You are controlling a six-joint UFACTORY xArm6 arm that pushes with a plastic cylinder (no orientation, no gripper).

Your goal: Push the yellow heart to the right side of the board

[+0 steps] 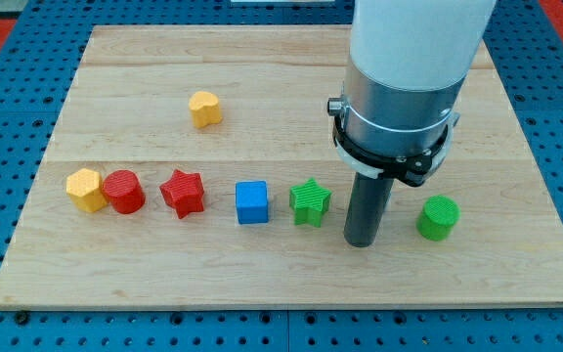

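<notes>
The yellow heart (pixel 204 109) lies alone on the wooden board (pixel 281 68), in the upper left-centre. My tip (pixel 360 242) rests on the board far to the lower right of the heart, between the green star (pixel 310 202) on its left and the green cylinder (pixel 439 217) on its right. It touches neither block, as far as I can tell.
A row of blocks runs across the lower half of the board: a yellow hexagon (pixel 86 189), a red cylinder (pixel 124 191), a red star (pixel 184 193) and a blue cube (pixel 252 202). The arm's white body (pixel 413 49) covers the board's upper right.
</notes>
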